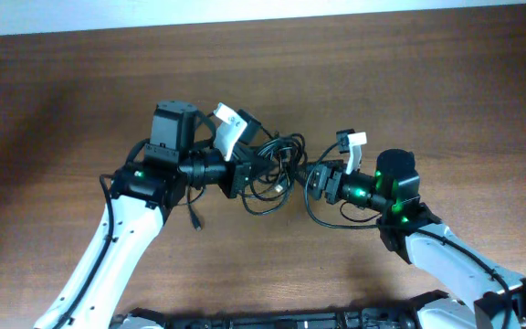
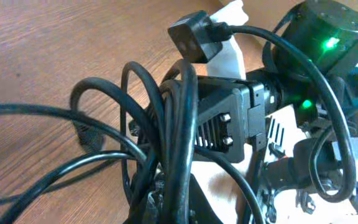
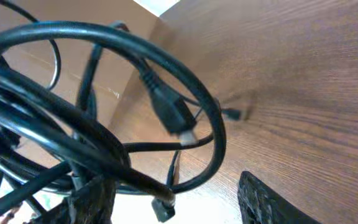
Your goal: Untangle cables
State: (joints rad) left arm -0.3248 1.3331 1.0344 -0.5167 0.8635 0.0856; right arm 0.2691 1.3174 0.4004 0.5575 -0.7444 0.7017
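Observation:
The cables are a knot of thin black cords held up between my two grippers at the table's middle. My left gripper is shut on a bunch of the cords, which run up through its jaws in the left wrist view. My right gripper faces it from the right and is open; loops of cord drape over its left finger and cross the gap between the fingers. A silver-tipped plug hangs in one loop. A square black camera sticks up above the right gripper.
The brown wooden table runs to a pale edge at the back. One loose cord end lies on the wood under the left arm. White parts stand up on the left wrist and the right wrist.

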